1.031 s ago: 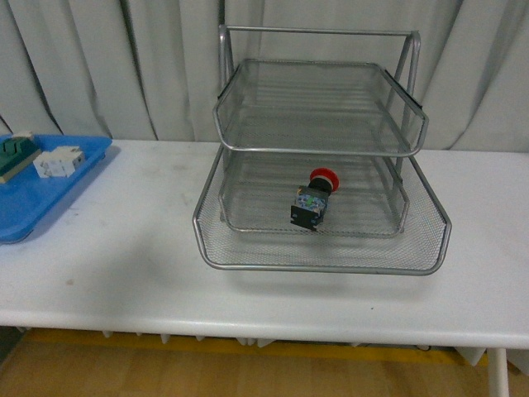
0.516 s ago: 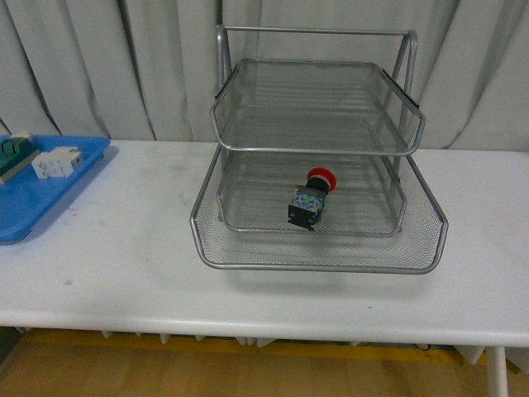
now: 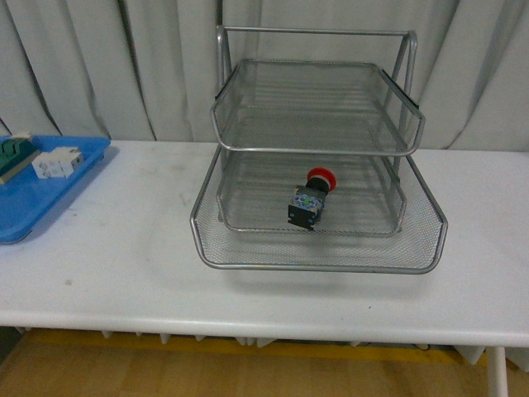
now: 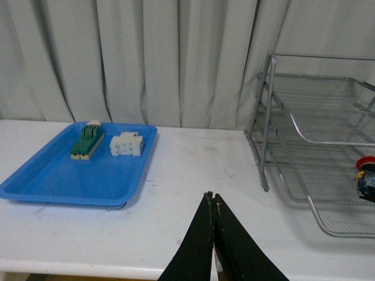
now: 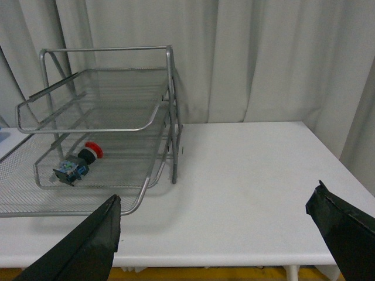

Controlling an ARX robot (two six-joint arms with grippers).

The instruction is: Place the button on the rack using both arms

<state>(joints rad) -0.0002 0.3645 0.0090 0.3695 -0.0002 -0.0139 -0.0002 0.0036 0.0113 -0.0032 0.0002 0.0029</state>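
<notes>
The button (image 3: pixel 311 198) is lying on its side inside the rack (image 3: pixel 314 151), red cap pointing toward the rack's back. It is sitting under the top tier, on what I take for the middle tier, though the overlapping mesh is making that hard to read. Neither of my hands is touching it.

My left hand (image 4: pixel 213 198) is hanging clenched on nothing, fingers pressed together, well out from the rack's left side. My right hand (image 5: pixel 217 193) is hanging released, fingers spread wide and empty, off the rack's right front corner.

I am judging the placement as done, so the job now is settling out cleanly. I am thinking any move should go away from the rack's wire rim, low and slow, since a knock there could shake the tiers and roll the button.

Left of the rack and well apart from it, a blue tray (image 3: pixel 50 198) is resting on the counter (image 3: pixel 124 248). It is carrying a white terminal block (image 3: pixel 56 162) and a green-and-beige block (image 3: pixel 15 154). A curtain (image 3: pixel 83 66) is hanging behind the rack. Nothing is lying between my hands and the rack.
</notes>
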